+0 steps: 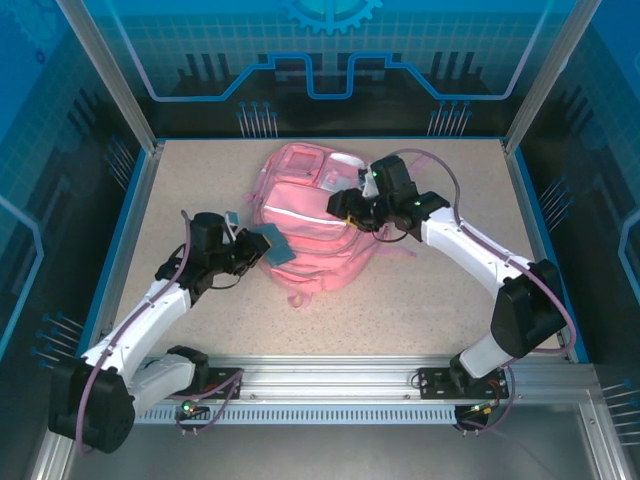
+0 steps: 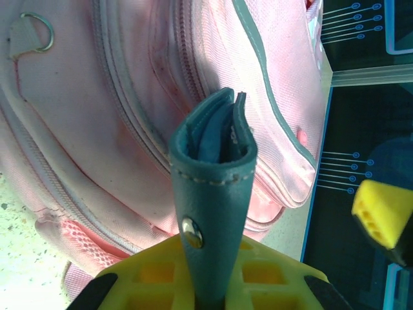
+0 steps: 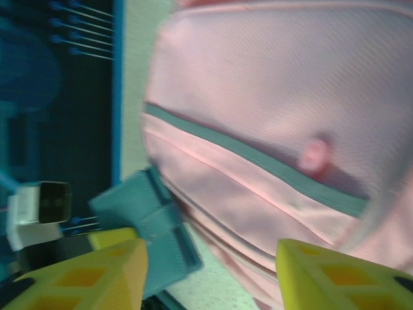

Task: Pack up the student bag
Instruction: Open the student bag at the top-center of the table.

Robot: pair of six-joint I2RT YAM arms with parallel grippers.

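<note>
yellow fingers (image 2: 271,258) of the left claw (image 2: 208,287) sit closest to the lens, clamped together on a teal stitched case (image 2: 213,187). the case stands up out of the grip, folded over on itself, with a small metal stud (image 2: 191,232) low on its side. just behind it lies the student bag (image 1: 300,235), pink and flat on the speckled tabletop (image 1: 420,300), around the middle and reaching toward the far side. from above, the case's tip is well past the bag's left edge, over the bag's lower left part. a metal d-ring (image 2: 35,32) sits on the bag's fabric, and zip lines run along its pockets. the right claw (image 3: 213,274) hangs over the upper right part of the bag, its yellow fingers standing apart with nothing between them. beneath it a grey-green trim strip (image 3: 258,158) crosses the pink cloth, and the teal case shows at the bag's edge.
</note>
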